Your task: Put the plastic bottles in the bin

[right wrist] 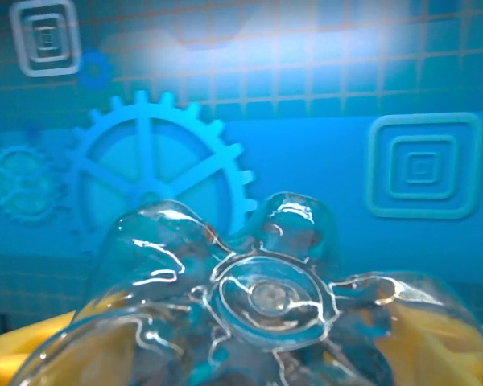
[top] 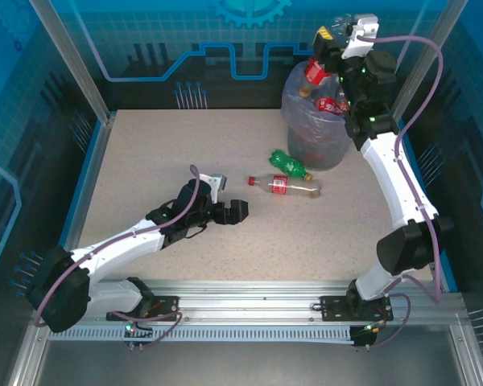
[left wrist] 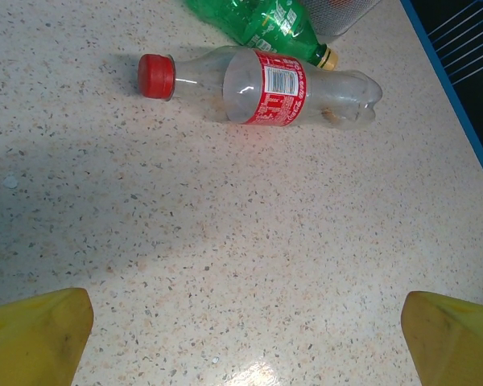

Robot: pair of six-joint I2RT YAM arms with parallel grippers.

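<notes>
On table (top: 145, 161): 1 red-labelled bottle (top: 283, 186), 1 green bottle (top: 290, 165), both lying. Right gripper (top: 328, 44) clamped on 1 held bottle (top: 315, 71) over bin (top: 302, 133). Left gripper (top: 240, 211) jaws apart.

You see the overhead view bright and evenly lit, and the speckled counter (top: 145, 161) carries only faint, soft shadows under the left arm (top: 129, 241). In the left wrist view, a pale patch of glare sits on the counter at the bottom edge and a broad grey shadow crosses the left side. The left tool's (left wrist: 241, 342) yellow fingertips (left wrist: 32, 334) are blurred. In the right wrist view, sharp highlights glint on the clear bottle (right wrist: 266, 297) base. The blue back wall (right wrist: 419, 165) is soft, with a washed-out patch near the top.
</notes>
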